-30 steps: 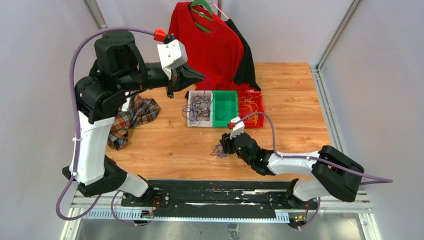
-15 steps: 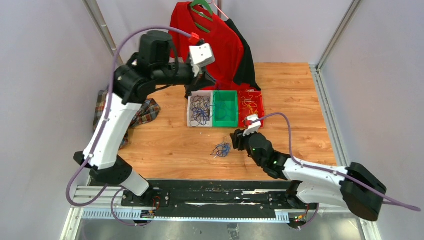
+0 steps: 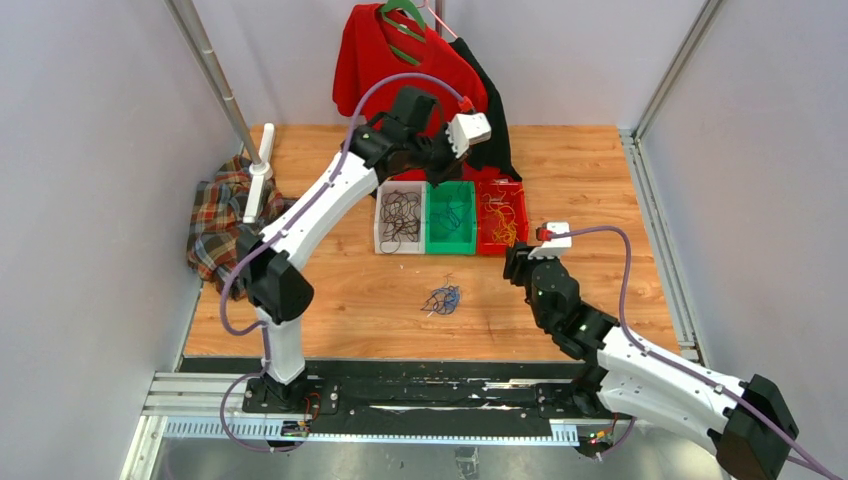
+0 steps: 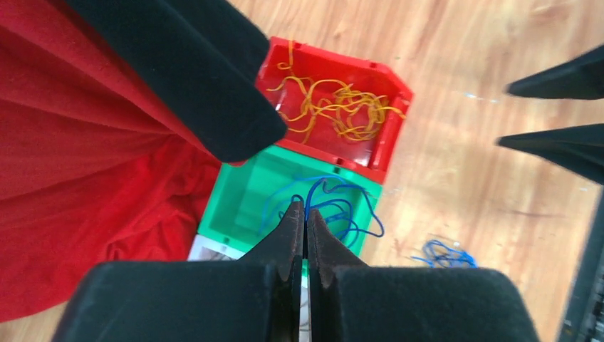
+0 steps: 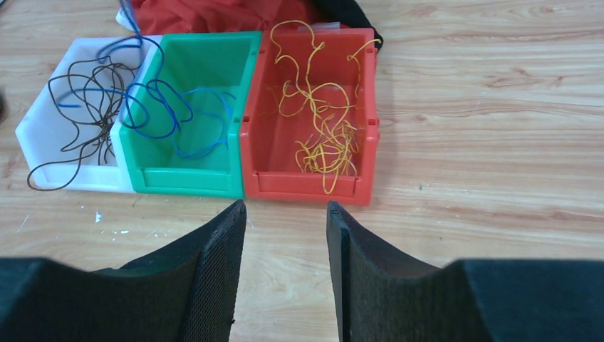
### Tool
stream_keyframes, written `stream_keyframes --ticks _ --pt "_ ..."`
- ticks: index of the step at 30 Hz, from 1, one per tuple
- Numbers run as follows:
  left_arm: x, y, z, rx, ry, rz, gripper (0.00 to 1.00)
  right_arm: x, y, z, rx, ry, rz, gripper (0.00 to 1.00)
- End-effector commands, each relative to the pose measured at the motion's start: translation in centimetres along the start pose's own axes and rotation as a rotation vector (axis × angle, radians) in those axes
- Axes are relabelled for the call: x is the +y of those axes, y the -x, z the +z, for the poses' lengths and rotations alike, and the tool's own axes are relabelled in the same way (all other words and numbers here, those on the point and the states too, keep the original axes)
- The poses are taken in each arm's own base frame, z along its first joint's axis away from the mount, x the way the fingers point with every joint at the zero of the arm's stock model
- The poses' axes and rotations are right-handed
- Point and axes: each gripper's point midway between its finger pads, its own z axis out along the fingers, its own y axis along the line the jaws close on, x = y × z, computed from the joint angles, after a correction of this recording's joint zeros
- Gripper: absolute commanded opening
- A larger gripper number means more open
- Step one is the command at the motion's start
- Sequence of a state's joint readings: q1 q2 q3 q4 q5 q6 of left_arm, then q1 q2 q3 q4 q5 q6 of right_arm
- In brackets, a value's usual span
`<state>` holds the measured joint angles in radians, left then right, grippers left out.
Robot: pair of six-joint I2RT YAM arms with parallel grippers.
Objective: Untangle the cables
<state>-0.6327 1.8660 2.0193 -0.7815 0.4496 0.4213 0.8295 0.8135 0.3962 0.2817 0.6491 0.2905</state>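
Observation:
A small tangle of blue and black cables [image 3: 441,299] lies on the wooden table in front of three bins; it also shows in the left wrist view [image 4: 441,253]. The white bin [image 5: 43,121] holds black cables [image 5: 85,100]. The green bin [image 5: 185,187] holds blue cables [image 5: 171,114]. The red bin [image 5: 306,189] holds yellow cables [image 5: 320,135]. My left gripper [image 4: 306,206] hangs over the green bin [image 3: 450,240], shut on a blue cable [image 4: 342,214] that trails down into it. My right gripper [image 5: 285,214] is open and empty, well above bare table in front of the red bin [image 3: 501,240].
A red shirt [image 3: 400,70] and a black garment [image 3: 490,110] hang at the back, draping down behind the bins. A plaid cloth [image 3: 215,215] lies at the left edge next to a white stand base [image 3: 258,175] with a pole.
My left arm came down lower over the bins, and blue cable now lies in the green bin. My right gripper drew back from the tangle to the right.

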Motion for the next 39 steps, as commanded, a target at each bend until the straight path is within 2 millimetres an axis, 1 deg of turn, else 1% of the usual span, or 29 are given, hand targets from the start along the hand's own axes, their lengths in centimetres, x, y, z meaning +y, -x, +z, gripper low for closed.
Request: stream_keyframes --ticks 1,2,5,7,10,11,12,13,14,15,16,17,18,21,24,27,28,30,33,36,39 --pt "3.6 0.5 2.9 -0.03 0.111 0.111 0.01 -2.0 1.1 -0.3 -0.027 -0.083 -0.003 0.45" --pt "4.3 -0.4 3.9 -0.011 0.126 0.119 0.01 -2.1 1.0 -0.3 -0.026 -0.085 -0.003 0.45" --pt "5.8 -2.5 5.9 0.034 0.169 0.148 0.01 -2.3 0.5 -0.5 -0.021 -0.087 -0.009 0.44" --pt "6.2 -3.5 7.1 0.044 0.179 0.149 0.02 -2.3 0.3 -0.5 -0.016 -0.08 -0.011 0.44" --pt "6.6 -4.3 7.8 0.055 0.2 0.129 0.15 -2.1 0.3 -0.5 -0.011 -0.067 -0.01 0.43" --pt "6.7 -4.6 7.7 0.065 0.209 0.126 0.24 -2.0 0.3 -0.5 -0.01 -0.063 -0.012 0.43" --pt "6.8 -4.9 7.5 0.08 0.219 0.126 0.41 -1.9 0.4 -0.5 -0.009 -0.056 -0.01 0.43" --pt "6.9 -5.3 7.2 0.097 0.23 0.128 0.6 -1.8 0.5 -0.5 -0.009 -0.051 -0.011 0.42" --pt "6.9 -5.7 6.8 0.114 0.242 0.128 0.74 -1.7 0.7 -0.6 -0.012 -0.047 -0.009 0.42" --pt "6.7 -5.9 6.2 0.126 0.247 0.122 0.78 -1.6 0.9 -0.6 -0.014 -0.043 -0.008 0.42" --pt "6.3 -6.2 5.7 0.134 0.237 0.112 0.79 -1.6 1.2 -0.6 -0.018 -0.04 -0.007 0.42" --pt "5.6 -5.9 4.6 0.127 0.226 0.103 0.79 -1.5 1.3 -0.7 -0.02 -0.038 -0.006 0.42" --pt "4.8 -6.2 3.9 0.129 0.211 0.086 0.8 -1.5 1.4 -0.7 -0.021 -0.037 -0.005 0.42" --pt "1.2 -8.0 2.2 0.159 0.116 0.012 0.85 -1.4 1.7 -0.9 -0.026 -0.027 -0.001 0.41" --pt "-2.9 -10.6 0.9 0.205 0.0 -0.074 0.86 -1.1 1.8 -0.9 -0.025 -0.013 0.004 0.41" --pt "-6.4 -13.5 0.4 0.235 -0.104 -0.153 0.85 -0.9 1.6 -0.9 -0.016 -0.002 0.011 0.4" --pt "-7.6 -14.1 0.3 0.239 -0.143 -0.17 0.84 -0.8 1.5 -0.9 -0.012 0.002 0.014 0.4" --pt "-9.7 -15.1 0.4 0.247 -0.218 -0.201 0.81 -0.7 1.1 -0.8 -0.002 0.009 0.019 0.39" --pt "-12.4 -16.1 0.8 0.262 -0.308 -0.223 0.77 -0.3 0.7 -0.8 0.014 0.024 0.023 0.38" --pt "-14.0 -17.3 1.2 0.294 -0.352 -0.248 0.76 0.0 0.4 -0.8 0.027 0.034 0.023 0.38" --pt "-15.2 -19.4 1.0 0.338 -0.379 -0.266 0.75 0.2 0.2 -0.8 0.037 0.045 0.024 0.37"
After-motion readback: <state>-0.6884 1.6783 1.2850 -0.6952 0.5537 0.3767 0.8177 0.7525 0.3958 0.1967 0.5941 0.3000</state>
